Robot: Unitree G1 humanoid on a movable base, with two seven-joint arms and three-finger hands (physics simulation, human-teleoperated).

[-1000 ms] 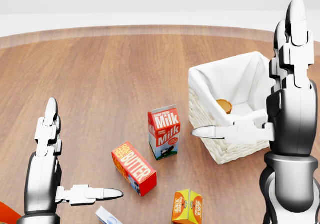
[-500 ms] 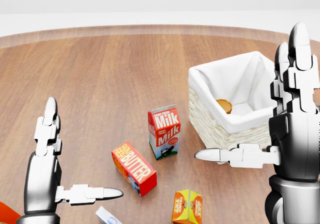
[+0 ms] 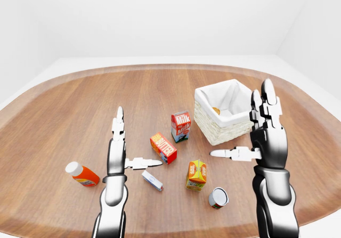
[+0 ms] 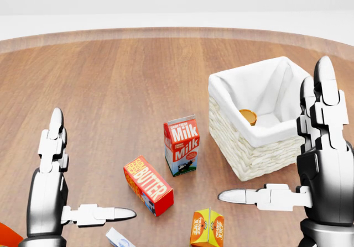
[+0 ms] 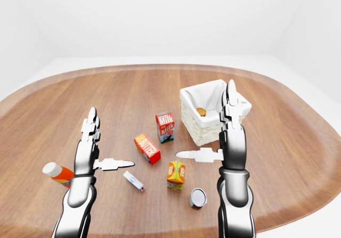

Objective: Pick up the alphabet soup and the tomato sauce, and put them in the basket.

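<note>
We see both hands raised over the round wooden table [image 3: 64, 105], its grain running in long brown streaks. Our left hand [image 4: 52, 189] stands open, fingers upright and thumb jutting toward the view's right, holding nothing. Our right hand [image 4: 318, 167] is open too, glossy grey fingers pointing up, thumb stretched left, beside the basket [image 4: 260, 153] at its right.

The basket is a square woven wicker box lined with white cloth; inside it we make out a can's round orange-brown end [image 4: 248, 116]. We cannot tell which can that is.

A second can [image 3: 218, 197], metallic with a pale lid, stands upright near the bottom of the left-eye view, well apart from the basket.

Between the hands stand a milk carton [image 4: 181, 145], a red butter box [image 4: 147, 185] lying flat, and an orange juice carton [image 3: 196, 174]. A small white bar [image 3: 152, 180] lies by the left thumb, and an orange bottle [image 3: 82, 174] with a white cap lies at left.
</note>
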